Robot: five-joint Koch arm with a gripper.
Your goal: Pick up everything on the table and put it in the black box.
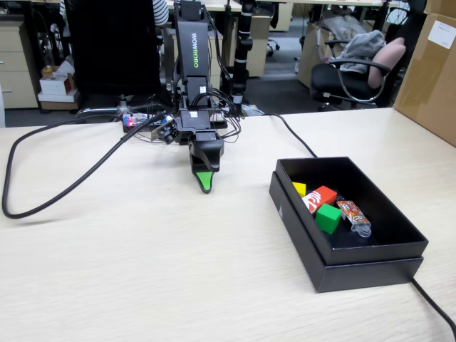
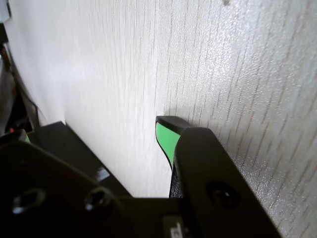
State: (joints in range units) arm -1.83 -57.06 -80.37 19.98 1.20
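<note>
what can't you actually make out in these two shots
- Gripper state: in the fixed view only one green-faced tip shows, the wrist view shows both jaws, spread wide apart.
- Yellow cube: fixed view, partly hidden by the black box wall and the red-and-white packet.
- Candy wrapper print: too small in the fixed view.
- Box contents: out of frame in the wrist view.

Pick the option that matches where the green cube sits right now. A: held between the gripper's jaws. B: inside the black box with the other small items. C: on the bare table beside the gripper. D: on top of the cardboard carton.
B: the fixed view shows the green cube lying inside the black box, next to the red-and-white packet and the yellow cube.
</note>
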